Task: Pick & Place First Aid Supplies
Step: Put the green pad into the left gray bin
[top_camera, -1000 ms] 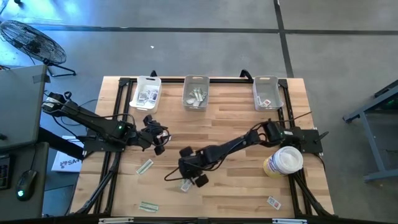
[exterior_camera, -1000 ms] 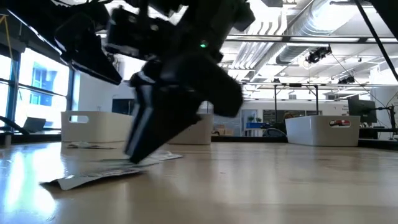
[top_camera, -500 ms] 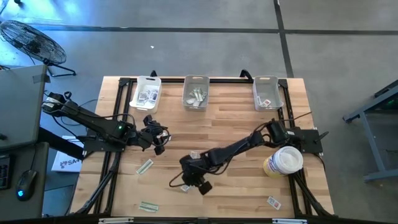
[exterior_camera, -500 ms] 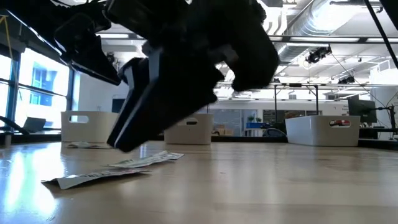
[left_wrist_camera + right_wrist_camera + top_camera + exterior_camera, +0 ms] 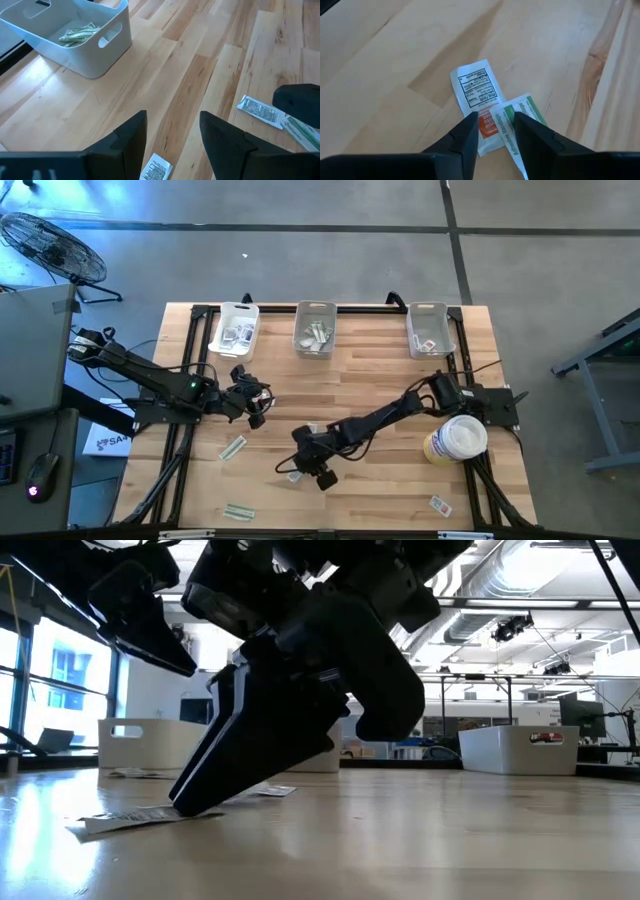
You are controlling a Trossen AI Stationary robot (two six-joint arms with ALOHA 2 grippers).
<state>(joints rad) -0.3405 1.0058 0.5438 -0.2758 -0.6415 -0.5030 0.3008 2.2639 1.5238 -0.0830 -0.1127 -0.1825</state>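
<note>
Two first aid packets lie overlapping on the table's near middle: a white one with black print (image 5: 477,90) and a red mark (image 5: 488,129), and a pale green strip (image 5: 522,117). My right gripper (image 5: 495,120) is open and slants down over them. Its fingers stand on either side of the red-marked packet, low at the table (image 5: 190,802). My left gripper (image 5: 255,408) waits open above the table's left part (image 5: 172,117). More packets lie singly (image 5: 232,447), (image 5: 240,512), (image 5: 440,503). My right gripper comes slanting down from the table's far right. In the low view one fingertip (image 5: 185,806) is down at the end of a flat white packet (image 5: 120,821). I cannot tell whether it touches the packet. The packet lies flat on the table.
Three pale bins stand along the far edge (image 5: 237,328), (image 5: 315,328), (image 5: 430,328), each with packets inside. A white-and-yellow tub (image 5: 457,438) stands at the right by the right arm's base. Bare wood lies between the bins and the arms.
My right gripper has tipped more steeply downward and shifted a little sideways, low over the table. The gap between its fingers looks unchanged.
</note>
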